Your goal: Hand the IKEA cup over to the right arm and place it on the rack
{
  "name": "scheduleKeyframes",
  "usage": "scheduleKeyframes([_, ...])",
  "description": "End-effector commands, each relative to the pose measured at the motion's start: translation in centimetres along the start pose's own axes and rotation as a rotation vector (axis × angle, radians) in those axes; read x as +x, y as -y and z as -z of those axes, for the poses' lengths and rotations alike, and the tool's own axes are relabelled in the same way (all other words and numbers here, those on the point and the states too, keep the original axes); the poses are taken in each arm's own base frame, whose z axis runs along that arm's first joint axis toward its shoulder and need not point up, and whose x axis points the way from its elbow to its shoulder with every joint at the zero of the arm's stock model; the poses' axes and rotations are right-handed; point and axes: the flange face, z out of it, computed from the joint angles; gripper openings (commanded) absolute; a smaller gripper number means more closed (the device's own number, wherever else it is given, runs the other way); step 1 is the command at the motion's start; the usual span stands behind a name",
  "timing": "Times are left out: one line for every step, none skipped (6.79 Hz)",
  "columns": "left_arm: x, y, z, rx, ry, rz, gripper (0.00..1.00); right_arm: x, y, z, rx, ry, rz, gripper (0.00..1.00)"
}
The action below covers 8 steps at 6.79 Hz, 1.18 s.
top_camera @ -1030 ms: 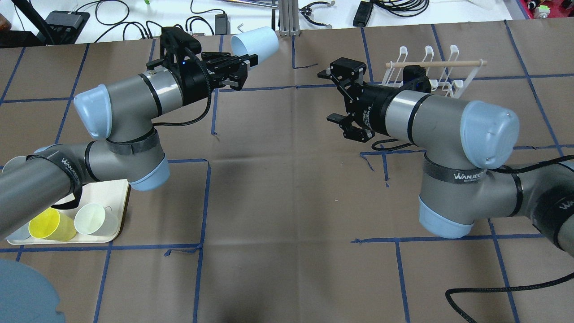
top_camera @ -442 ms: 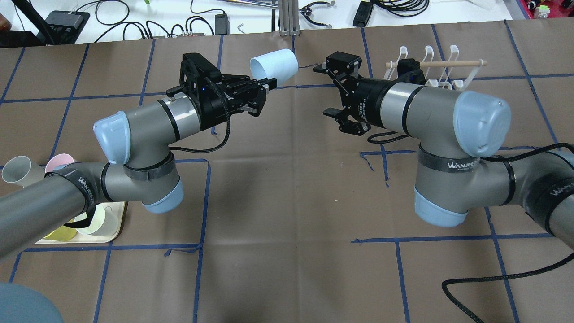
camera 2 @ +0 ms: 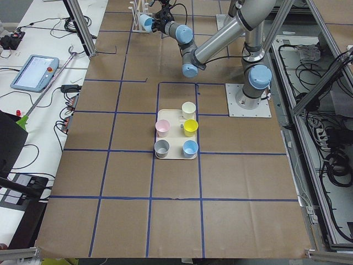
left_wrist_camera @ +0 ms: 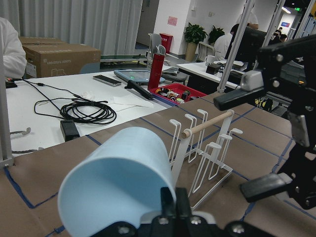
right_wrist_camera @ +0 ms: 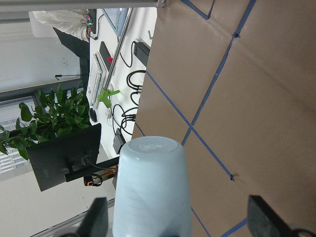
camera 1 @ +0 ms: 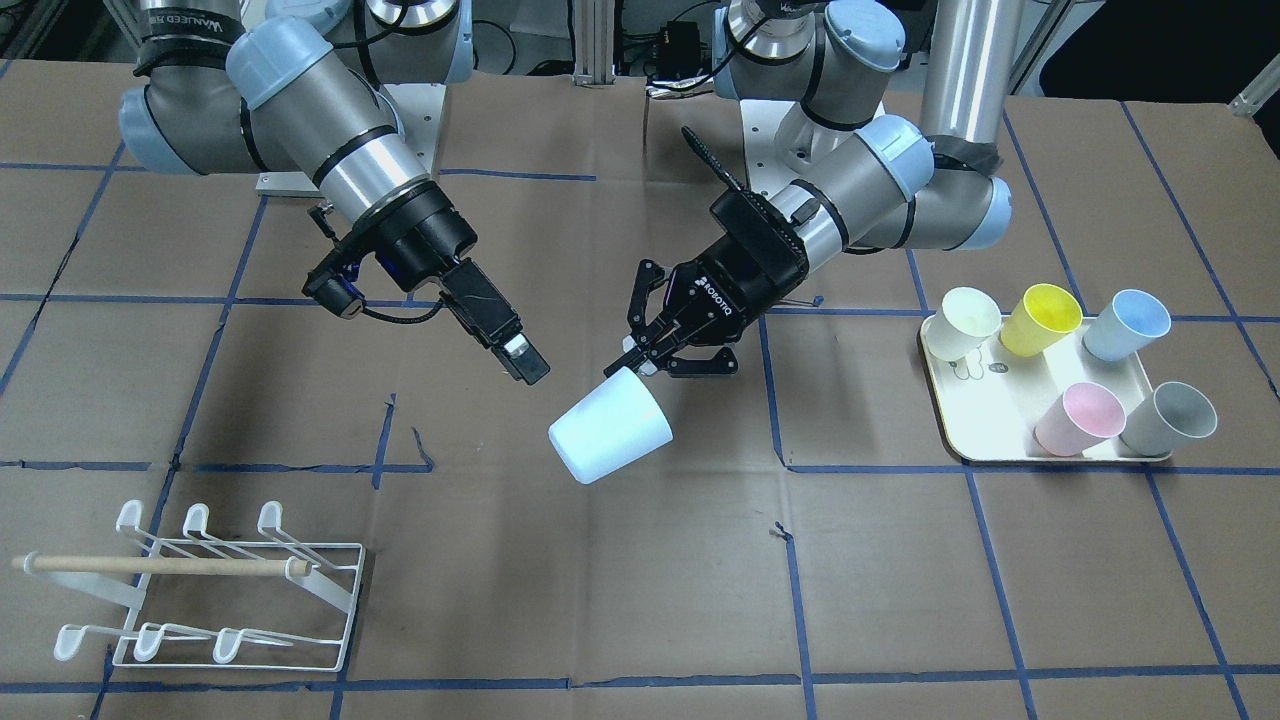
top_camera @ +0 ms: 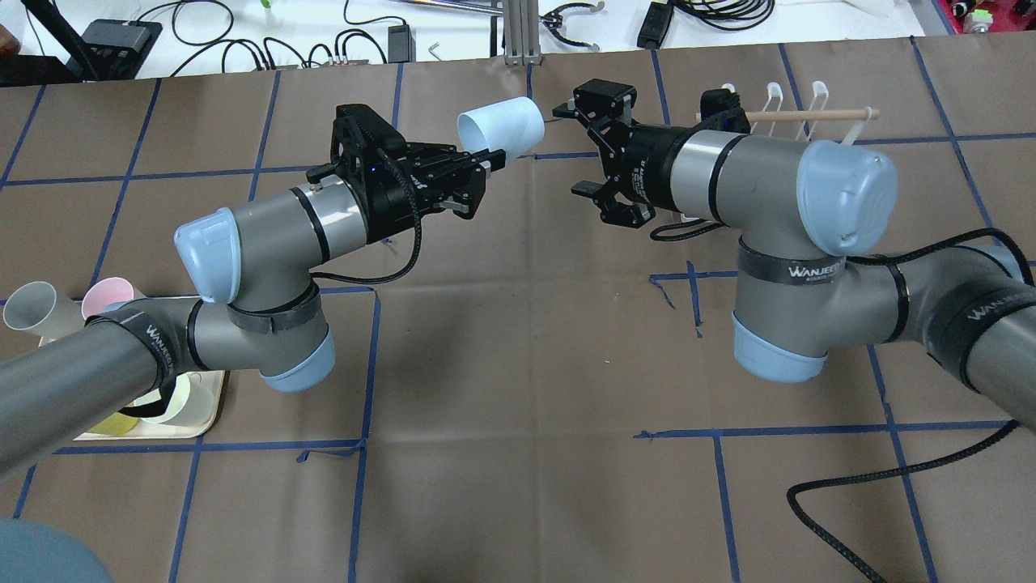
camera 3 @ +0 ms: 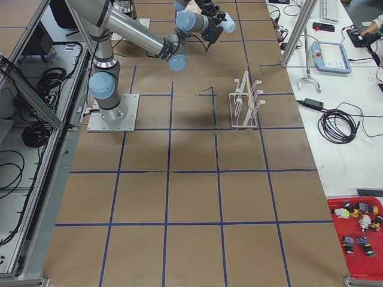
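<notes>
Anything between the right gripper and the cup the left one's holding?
Nothing visible. The right gripper is open and faces the base of the cup across a bare gap; the left gripper pinches only the rim at the far end.

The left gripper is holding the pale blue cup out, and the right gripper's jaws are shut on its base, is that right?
Not quite. The left gripper does hold the pale blue cup out, but the right gripper has its jaws open, not shut on the base; the overhead exterior view shows it.
</notes>
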Motion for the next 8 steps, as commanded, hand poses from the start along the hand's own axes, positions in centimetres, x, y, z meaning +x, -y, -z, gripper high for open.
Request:
scheduleKeyframes([0.1,0.1,0.1,0.002,0.0,-0.002,0.0,0.4,0.1,-1.4,-0.01,0.0,0.008,0.99])
scheduleKeyframes([0.1,0.2,0.1,0.003,0.001,0.004,0.0,-0.6,0.2,-1.4,-0.006,0.014,0.019,0.99])
scheduleKeyframes([0.1,0.2,0.1,0.002,0.003,0.004,0.0,-1.4,0.5,-2.0,-0.01,0.021,0.027,0.99])
scheduleKeyframes([0.1,0.2,0.1,0.002,0.003,0.006,0.0,-1.6,0.3,-3.4,-0.026,0.015,0.035,0.99])
scheduleKeyframes([0.2,0.2,0.1,0.002,0.002,0.005,0.0,-2.2,0.0,-4.3,-0.035,0.018,0.044,0.99])
scheduleKeyframes([0.1,0.2,0.1,0.002,0.003,0.006,0.0,-2.4,-0.5,-4.6,-0.04,0.019,0.038,0.99])
scheduleKeyframes([0.1,0.2,0.1,0.003,0.003,0.004,0.0,-2.1,-0.3,-5.0,-0.043,0.012,0.028,0.99])
scheduleKeyframes([0.1,0.2,0.1,0.002,0.003,0.006,0.0,-1.7,-0.1,-5.5,-0.048,0.003,0.022,0.99])
